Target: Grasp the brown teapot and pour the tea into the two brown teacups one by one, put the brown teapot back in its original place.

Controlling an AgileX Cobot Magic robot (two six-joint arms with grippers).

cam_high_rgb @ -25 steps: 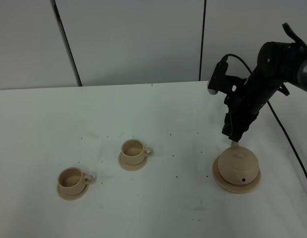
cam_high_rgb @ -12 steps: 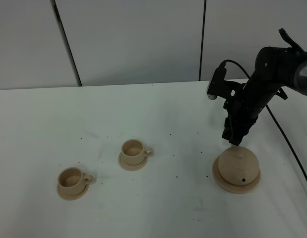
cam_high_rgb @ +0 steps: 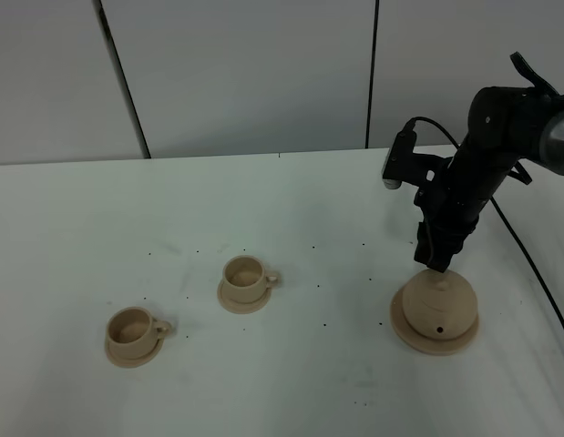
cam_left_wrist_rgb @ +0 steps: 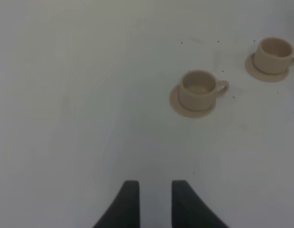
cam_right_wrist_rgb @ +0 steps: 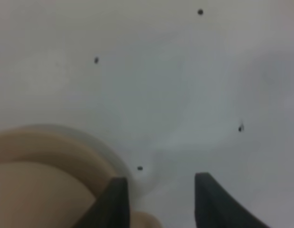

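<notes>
Brown teapot (cam_high_rgb: 438, 314) sat upright, lid on, on its plate (cam_high_rgb: 402, 333) at the right of the table (cam_high_rgb: 291, 196). Right gripper (cam_high_rgb: 434, 264) hung pointing down, right over the pot's far upper edge, tip touching or just shy of it; couldn't tell which from the high view. In the right wrist view the jaws stood part open. Mostly bare table showed between them, with a small tan lump low in the gap against one finger. That was likely the loop handle, but too blurred to be sure, and no firm clamp was seen, so it read as holding nothing yet. A dark hole on the pot's camera-facing side looked like the spout. If so, the spout-to-handle axis ran toward the camera and away, with the handle on the far side under the claw. The pot lay straight below the claw, and the next move seemed a push of the handle to the right, turning the pot on its plate. Near teacup (cam_high_rgb: 244, 274) and far teacup (cam_high_rgb: 130, 328) stood on saucers well off to the left, apart from each other. Left gripper (cam_left_wrist_rgb: 151, 202) was only in its own wrist view, fingers a narrow gap apart, empty, with both cups ahead of it. The right arm was plainly the nearer one to the pot.
</notes>
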